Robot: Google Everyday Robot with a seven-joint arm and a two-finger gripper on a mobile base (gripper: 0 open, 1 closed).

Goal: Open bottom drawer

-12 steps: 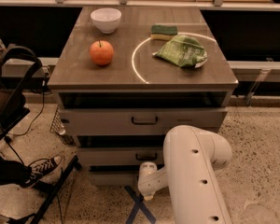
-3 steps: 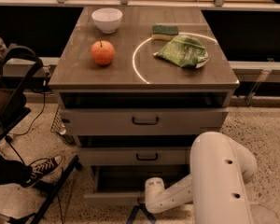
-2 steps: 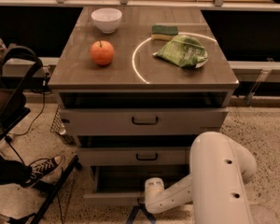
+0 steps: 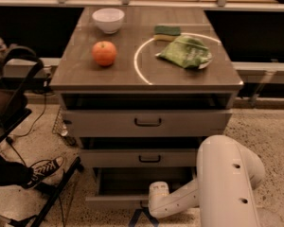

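Observation:
The bottom drawer (image 4: 114, 201) is the lowest of three pale drawer fronts. It stands pulled out toward me, and its grey inside (image 4: 142, 179) shows behind the front panel. My gripper (image 4: 148, 207) is at the middle of that front panel, where the handle sits; the handle itself is hidden behind it. My white arm (image 4: 227, 183) reaches in from the lower right.
The middle drawer (image 4: 142, 158) and top drawer (image 4: 146, 122) each stick out slightly. On the cabinet top (image 4: 80, 77) lie an orange (image 4: 104, 53), a white bowl (image 4: 108, 20), a sponge (image 4: 167, 31) and a green bag (image 4: 185, 52). A black chair (image 4: 14, 93) and a person's shoe (image 4: 45, 169) are at the left.
Over four seconds the bottom drawer has slid out toward me and my arm has drawn back with it. In the last second nothing visibly moved.

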